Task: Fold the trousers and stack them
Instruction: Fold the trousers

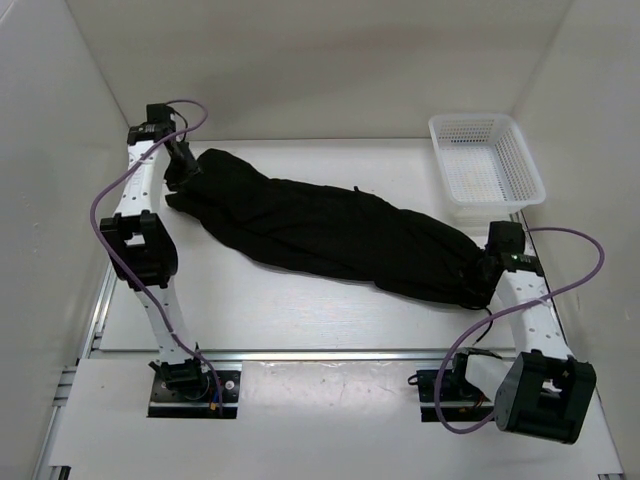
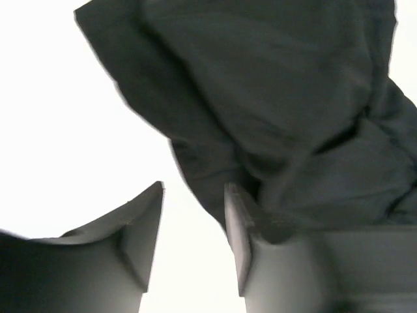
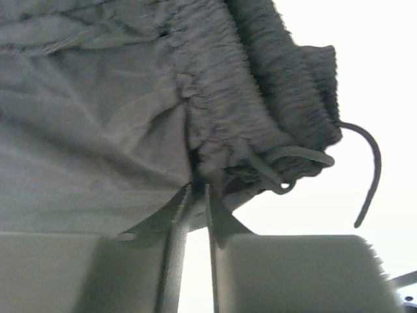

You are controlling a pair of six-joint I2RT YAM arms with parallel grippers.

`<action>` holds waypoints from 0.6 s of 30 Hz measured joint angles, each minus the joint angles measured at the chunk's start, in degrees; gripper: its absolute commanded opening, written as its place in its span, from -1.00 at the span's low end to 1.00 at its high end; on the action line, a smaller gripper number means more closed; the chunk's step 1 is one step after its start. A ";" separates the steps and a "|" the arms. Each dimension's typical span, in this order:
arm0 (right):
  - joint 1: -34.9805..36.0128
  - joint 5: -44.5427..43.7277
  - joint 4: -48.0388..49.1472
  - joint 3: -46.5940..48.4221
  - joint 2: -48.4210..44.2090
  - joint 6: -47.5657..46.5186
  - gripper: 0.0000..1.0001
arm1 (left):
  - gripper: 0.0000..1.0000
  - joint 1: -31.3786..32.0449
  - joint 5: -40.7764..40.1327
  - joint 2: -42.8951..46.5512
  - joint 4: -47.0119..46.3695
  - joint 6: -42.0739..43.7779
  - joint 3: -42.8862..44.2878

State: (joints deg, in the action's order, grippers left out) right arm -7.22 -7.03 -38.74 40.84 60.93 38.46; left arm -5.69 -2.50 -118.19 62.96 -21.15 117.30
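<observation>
The trousers [image 1: 330, 235] lie stretched out on the table [image 1: 300, 320], their long axis running on a slant from the far left down to the near right. The waist end points to the near right: the right wrist view shows the gathered elastic waistband [image 3: 260, 98] there, with a drawstring [image 3: 368, 163] curling off it onto the white surface. The leg end points to the far left. The cloth is wrinkled and bunched along its length, and the two legs lie together as one dark band.

The left fingers [image 2: 140, 235] stand at the far-left end of the trousers, spread apart and released. Bare white table shows in the gap between them. The cloth's edge lies just ahead of them and over toward one side, below the tip of the finger on the right of that view; nothing sits between the two.

The right fingers [image 3: 171, 228] are at the opposite, waist end. They are drawn close together, with only a thin bright slit left between them. Their tips meet the fabric just under the waistband, where a dark fold runs down toward the slit. Whether that fold is actually pinched or only touched, I cannot tell.

A white mesh basket [image 1: 472, 119] sits at the far right corner, apart from the trousers.
</observation>
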 measured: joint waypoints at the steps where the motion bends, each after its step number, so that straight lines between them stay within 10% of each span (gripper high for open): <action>1: -1.36 0.63 -0.33 -0.26 -0.20 -0.20 0.07 | 0.00 -0.79 -0.07 0.26 -0.37 -0.17 -1.33; 7: -6.49 3.48 -1.73 -0.50 -0.85 -1.68 0.31 | 0.41 -5.22 1.64 0.70 -1.88 -0.90 -5.18; 18: -6.64 9.97 -0.79 -3.17 -1.25 -1.42 0.28 | 0.50 -1.03 8.22 -9.81 -3.65 -3.17 4.11</action>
State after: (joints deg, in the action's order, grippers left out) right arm -13.87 2.94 -39.53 37.67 59.68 37.04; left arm -6.72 5.72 -128.01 59.31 -24.32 121.40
